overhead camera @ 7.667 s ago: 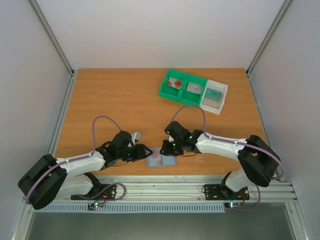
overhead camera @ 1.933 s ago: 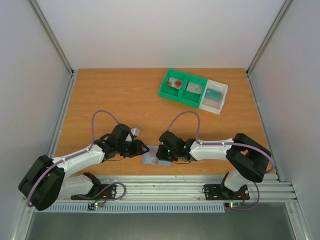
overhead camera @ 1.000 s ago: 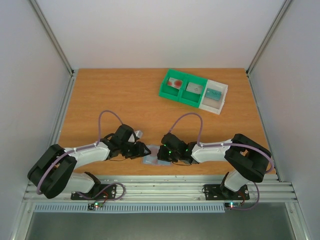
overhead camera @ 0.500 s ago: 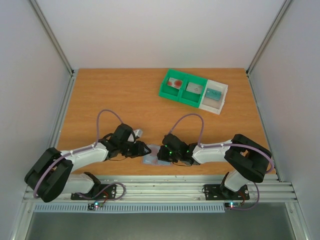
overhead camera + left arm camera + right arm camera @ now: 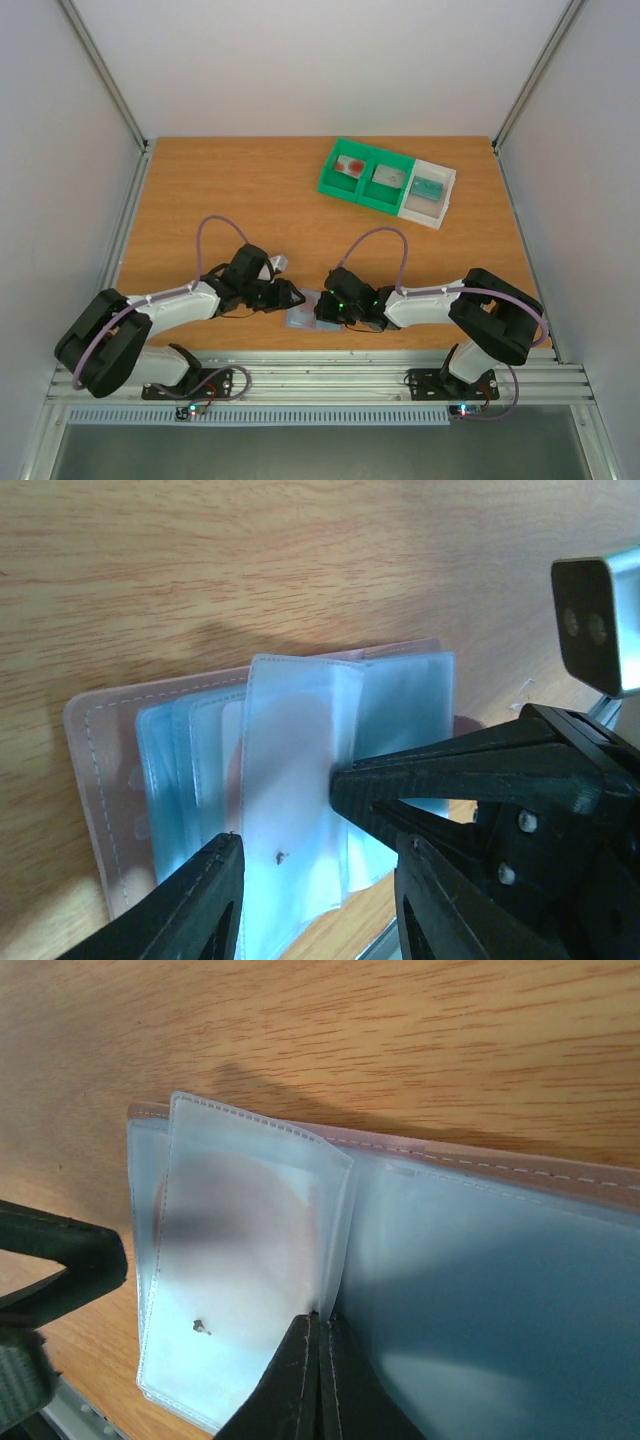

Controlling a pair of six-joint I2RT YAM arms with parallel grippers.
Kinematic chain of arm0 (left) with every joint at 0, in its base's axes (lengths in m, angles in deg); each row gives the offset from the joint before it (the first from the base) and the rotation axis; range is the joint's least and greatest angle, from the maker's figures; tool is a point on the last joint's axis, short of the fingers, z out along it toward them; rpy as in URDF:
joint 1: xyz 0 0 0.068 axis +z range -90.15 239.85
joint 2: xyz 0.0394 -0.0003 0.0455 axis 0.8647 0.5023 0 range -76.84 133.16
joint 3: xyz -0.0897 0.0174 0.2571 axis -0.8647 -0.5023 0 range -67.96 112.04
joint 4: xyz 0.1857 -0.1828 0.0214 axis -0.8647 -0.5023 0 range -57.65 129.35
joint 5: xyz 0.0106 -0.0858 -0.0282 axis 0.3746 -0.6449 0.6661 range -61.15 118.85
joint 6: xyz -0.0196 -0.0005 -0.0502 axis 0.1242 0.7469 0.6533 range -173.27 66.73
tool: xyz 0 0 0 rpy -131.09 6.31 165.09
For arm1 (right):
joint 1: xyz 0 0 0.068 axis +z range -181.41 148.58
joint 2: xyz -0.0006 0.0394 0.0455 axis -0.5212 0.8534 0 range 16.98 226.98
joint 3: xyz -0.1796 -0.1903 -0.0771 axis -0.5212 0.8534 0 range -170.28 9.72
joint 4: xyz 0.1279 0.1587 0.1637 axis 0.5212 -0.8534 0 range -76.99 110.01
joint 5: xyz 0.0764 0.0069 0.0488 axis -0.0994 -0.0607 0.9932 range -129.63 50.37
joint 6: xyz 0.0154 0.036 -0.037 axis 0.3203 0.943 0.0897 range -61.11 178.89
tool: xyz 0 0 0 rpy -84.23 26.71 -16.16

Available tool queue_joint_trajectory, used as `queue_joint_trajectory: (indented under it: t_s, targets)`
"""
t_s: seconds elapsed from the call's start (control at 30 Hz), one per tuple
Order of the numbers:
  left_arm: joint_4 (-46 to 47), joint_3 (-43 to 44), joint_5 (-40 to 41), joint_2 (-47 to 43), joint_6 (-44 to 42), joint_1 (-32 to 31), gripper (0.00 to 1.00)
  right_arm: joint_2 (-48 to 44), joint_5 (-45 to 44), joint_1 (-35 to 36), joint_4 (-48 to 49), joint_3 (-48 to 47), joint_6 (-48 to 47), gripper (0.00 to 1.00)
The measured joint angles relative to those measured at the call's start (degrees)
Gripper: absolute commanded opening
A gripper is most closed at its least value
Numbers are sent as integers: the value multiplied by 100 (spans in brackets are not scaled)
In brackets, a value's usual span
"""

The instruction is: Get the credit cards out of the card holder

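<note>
Located card holder (image 5: 299, 318) lying open on wooden table (image 5: 220, 190), lower centre of top view, between the two grippers. Placed left gripper (image 5: 291, 296) at its left side and right gripper (image 5: 321, 306) at its right, both low over it.

Right wrist view: found jaws fully closed at bottom centre of frame, pinching the edge of one clear sleeve (image 5: 240, 1260) of the holder and raising it off the bluish sleeves beneath. Made out a faint reddish round patch through that sleeve and a small dark speck (image 5: 201, 1327) near its lower end. Unable to tell more of the contents.

Left wrist view: found left jaws partly apart at bottom of frame, the raised sleeve's free end sitting in the gap. Saw no clamp on it. Noted pinkish stitched border of holder at left of frame.

Upper right of top view: logged green and white tray (image 5: 335, 190) well apart from the holder, holding a red-blotched credit card (image 5: 350, 166), a greyish credit card (image 5: 388, 176) and a teal card (image 5: 428, 188), one per compartment.
</note>
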Motion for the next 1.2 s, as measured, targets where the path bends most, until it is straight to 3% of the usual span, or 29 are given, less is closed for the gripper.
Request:
queue_joint_trajectory:
  t_s: [0.63,1.03,1.2]
  targets:
    - [765,-20,-411,765,247,0,36,-31,-9,2,87,66,-4,2]
    - [1698,-155,-894,1036,863,-7,36,-605,-122,2,581,772,-7,19]
    - [1888,-168,-970,1193,1034,-48,36,-907,-221,2,492,866,-83,19]
